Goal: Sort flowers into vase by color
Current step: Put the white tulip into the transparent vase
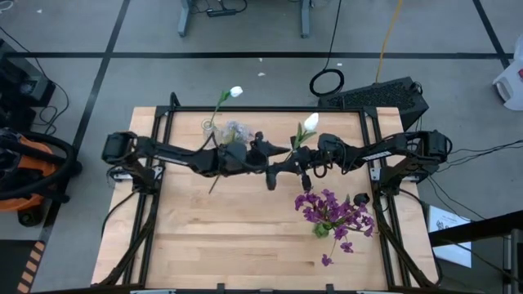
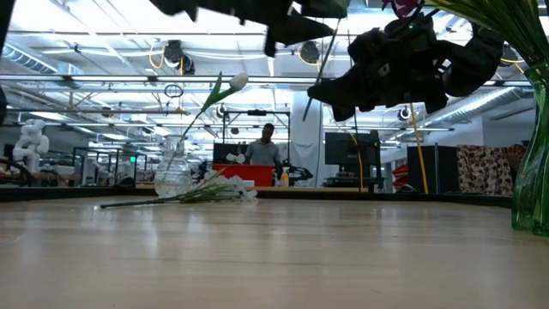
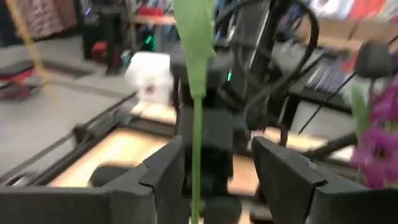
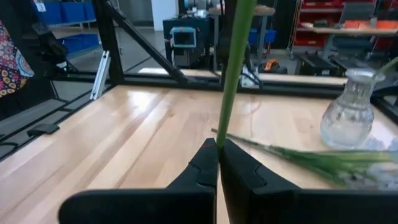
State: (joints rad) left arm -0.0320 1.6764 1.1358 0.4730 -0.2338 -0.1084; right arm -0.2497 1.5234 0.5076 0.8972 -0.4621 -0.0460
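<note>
The flowers: from above, we see a white tulip (image 1: 310, 122) held mid-table where both arms meet, another white one in the clear vase (image 1: 211, 126), purple blooms (image 1: 333, 214) in the green vase.

At table height, a stem bunch (image 2: 184, 196) lies beside the clear vase.

Past the left gripper (image 3: 214, 165), fingers spread around the tulip's stalk without touching.

The right gripper (image 4: 218, 155) is pinching that stalk low. We judge a thin stalk gripped at one point could pivot or slip, missing the vase mouth.
</note>
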